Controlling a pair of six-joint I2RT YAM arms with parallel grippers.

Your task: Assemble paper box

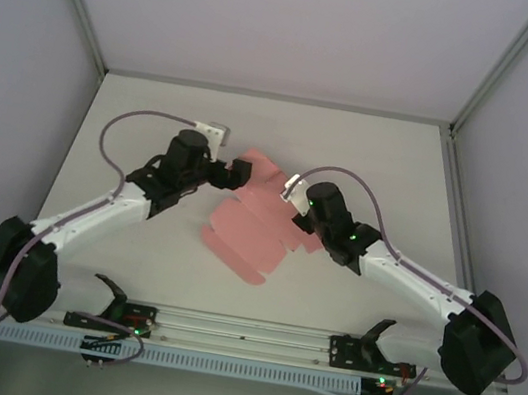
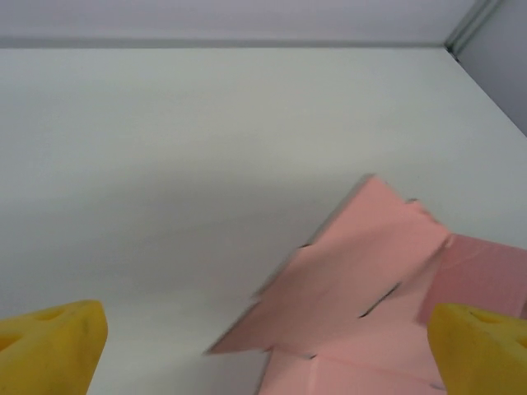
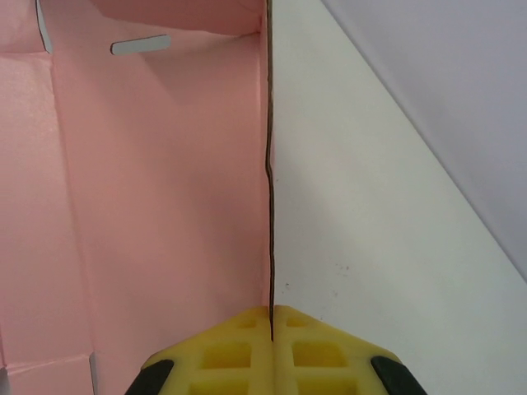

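- The paper box [image 1: 249, 226] is a pink die-cut sheet, mostly flat, lying near the middle of the tabletop [image 1: 155, 119] between the two arms, with its flaps fanning toward the near-left.
- In the left wrist view the paper box [image 2: 362, 271] shows creased panels and notched flap edges. One pointed flap lifts a little off the white tabletop [image 2: 165, 123].
- In the right wrist view the paper box [image 3: 165, 206] covers the left half. One card edge stands upright, seen edge-on as a thin dark line. A small oblong slot [image 3: 140, 45] is cut near the far end.
- The right end effector [image 3: 272, 317] is clamped on that upright edge, which runs straight down between its two yellow pads [image 3: 226, 354] where they press together. From above, the right end effector [image 1: 295, 208] sits over the sheet's right side.
- The left end effector [image 2: 263, 362] has its yellow fingers [image 2: 49, 346] spread wide, holding nothing, with the sheet's flaps between and beyond them. From above, the left end effector [image 1: 239, 175] sits at the sheet's far-left corner.
- Bare tabletop [image 3: 370, 247] lies right of the pinched edge.
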